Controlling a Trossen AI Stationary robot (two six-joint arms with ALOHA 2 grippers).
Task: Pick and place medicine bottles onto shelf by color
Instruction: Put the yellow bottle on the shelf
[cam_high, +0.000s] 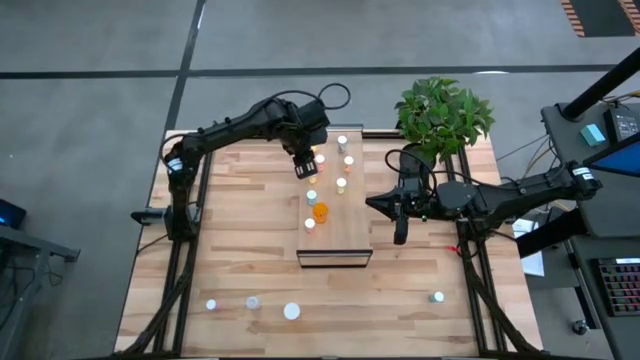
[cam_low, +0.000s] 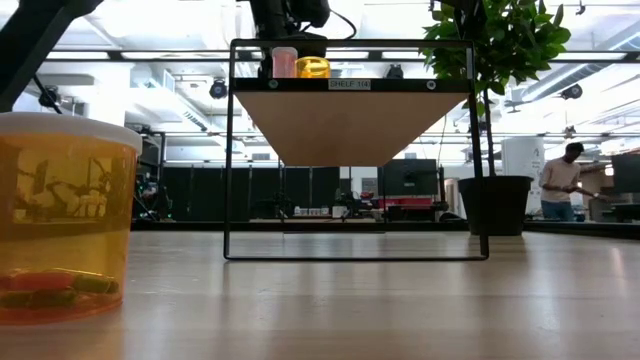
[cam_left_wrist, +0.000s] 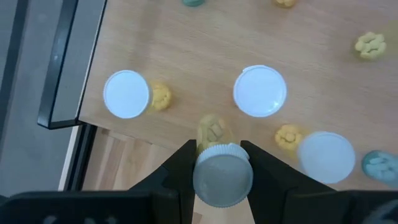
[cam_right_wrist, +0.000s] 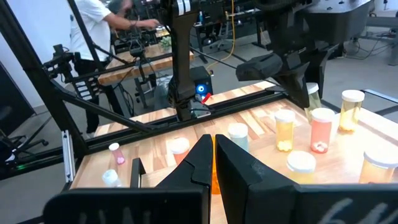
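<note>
Orange bottle (cam_low: 62, 215) nearest; shelf (cam_low: 350, 84) edge label reads "SHELF".

From my low camera, the big translucent orange pill container (cam_low: 62, 215) is cut off at the left edge. The left gripper's (cam_left_wrist: 222, 163) dark fingers (cam_left_wrist: 180, 169) flank the white-capped yellow bottle (cam_left_wrist: 222, 177).

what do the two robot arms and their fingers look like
Both arms are dark, slim and jointed. The left gripper has a boxy black wrist with a black cable looping behind it; its fingers are flat black wedges. The right gripper is black too, with pale bands near its elbow.
</note>
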